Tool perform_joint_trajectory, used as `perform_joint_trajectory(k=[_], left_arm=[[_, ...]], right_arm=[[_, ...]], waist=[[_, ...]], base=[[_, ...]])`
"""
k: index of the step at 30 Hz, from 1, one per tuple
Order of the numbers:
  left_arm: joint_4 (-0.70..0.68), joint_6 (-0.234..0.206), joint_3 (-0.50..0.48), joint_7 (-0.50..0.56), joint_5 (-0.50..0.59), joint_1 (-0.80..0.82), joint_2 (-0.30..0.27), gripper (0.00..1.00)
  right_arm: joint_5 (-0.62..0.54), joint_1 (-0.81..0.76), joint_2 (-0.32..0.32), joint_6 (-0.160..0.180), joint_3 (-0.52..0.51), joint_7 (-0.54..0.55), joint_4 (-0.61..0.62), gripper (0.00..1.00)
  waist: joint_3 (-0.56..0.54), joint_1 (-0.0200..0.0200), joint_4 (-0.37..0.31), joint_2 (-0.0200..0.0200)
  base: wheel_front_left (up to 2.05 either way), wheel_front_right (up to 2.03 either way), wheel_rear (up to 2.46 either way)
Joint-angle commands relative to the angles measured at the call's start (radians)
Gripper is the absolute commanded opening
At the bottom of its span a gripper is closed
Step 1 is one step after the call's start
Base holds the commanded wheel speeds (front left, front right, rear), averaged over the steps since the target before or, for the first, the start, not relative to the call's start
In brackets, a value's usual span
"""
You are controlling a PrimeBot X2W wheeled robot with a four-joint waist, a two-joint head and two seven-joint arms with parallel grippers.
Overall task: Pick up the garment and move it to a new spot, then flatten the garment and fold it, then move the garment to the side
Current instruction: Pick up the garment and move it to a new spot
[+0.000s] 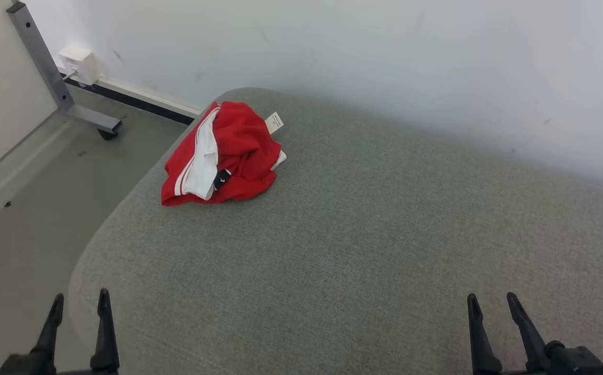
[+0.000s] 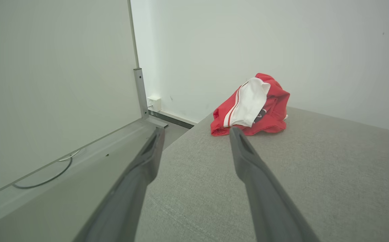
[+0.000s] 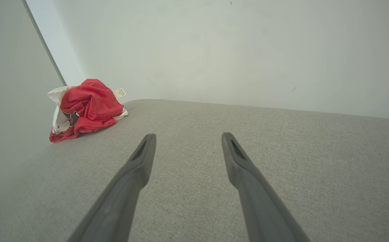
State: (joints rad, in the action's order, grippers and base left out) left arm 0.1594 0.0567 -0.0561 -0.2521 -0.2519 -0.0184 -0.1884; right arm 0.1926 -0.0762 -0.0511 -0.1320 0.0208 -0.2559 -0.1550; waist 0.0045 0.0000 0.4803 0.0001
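The red and white garment (image 1: 239, 151) lies crumpled in a heap at the far left corner of the grey fabric-covered counter (image 1: 359, 234), close to the white wall (image 1: 385, 52). The left claw (image 1: 82, 295) and the right claw (image 1: 491, 296) are both open and empty, at the near edge, well apart from the garment.

Red cloth garment (image 1: 239, 151), matt
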Motion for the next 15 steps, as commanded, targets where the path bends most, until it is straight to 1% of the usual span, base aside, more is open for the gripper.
perform_joint_trajectory(k=[1,5,8,13,15], left_arm=[[0.003,0.006,0.004,0.005,-0.011,0.041,-0.006,1.0],[0.029,0.021,0.01,0.016,-0.025,0.15,-0.021,1.0],[0.054,0.028,0.005,0.025,-0.037,0.243,-0.041,1.0],[0.095,0.034,-0.021,0.039,-0.071,0.397,-0.079,1.0],[0.114,0.037,-0.032,0.049,-0.079,0.454,-0.108,1.0]], right_arm=[[-0.006,0.014,-0.002,0.002,-0.002,0.002,0.007,1.0],[-0.016,0.035,-0.014,0.002,-0.008,0.007,0.025,1.0],[-0.023,0.056,-0.024,0.002,-0.008,0.016,0.039,1.0],[-0.04,0.097,-0.038,0.002,-0.016,0.032,0.074,1.0],[-0.048,0.111,-0.042,0.002,-0.018,0.04,0.091,1.0]], waist=[[0.022,0.0,-0.02,-0.0001],[0.064,0.0,-0.056,-0.0001],[0.104,0.0,-0.096,-0.0001],[0.189,0.0,-0.183,-0.0001],[0.23,0.0,-0.22,-0.0001]], base=[[0.0,0.0,0.0],[0.0,0.0,0.0],[0.0,0.0,0.0],[0.0,0.0,0.0],[0.0,0.0,0.0]])
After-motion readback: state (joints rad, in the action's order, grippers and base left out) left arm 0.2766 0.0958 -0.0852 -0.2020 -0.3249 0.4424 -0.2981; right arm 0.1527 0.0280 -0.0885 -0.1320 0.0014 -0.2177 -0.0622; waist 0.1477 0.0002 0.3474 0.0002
